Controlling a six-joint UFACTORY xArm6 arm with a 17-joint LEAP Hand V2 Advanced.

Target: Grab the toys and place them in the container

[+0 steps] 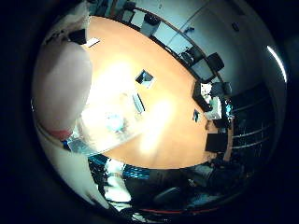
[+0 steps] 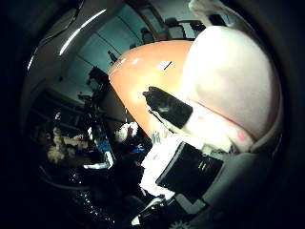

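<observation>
Pale plush toy [image 2: 228,76] seemingly clasped by robot hand [image 2: 190,171], orientation unclear.

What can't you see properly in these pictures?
- Toy: a big pale, rounded thing close to the palm; what kind of toy, cannot tell.
- Container: clear box on the table, washed out by glare; its contents are unclear.
- Hand: its parts crowd the thumb side view; grip cannot be judged.
</observation>
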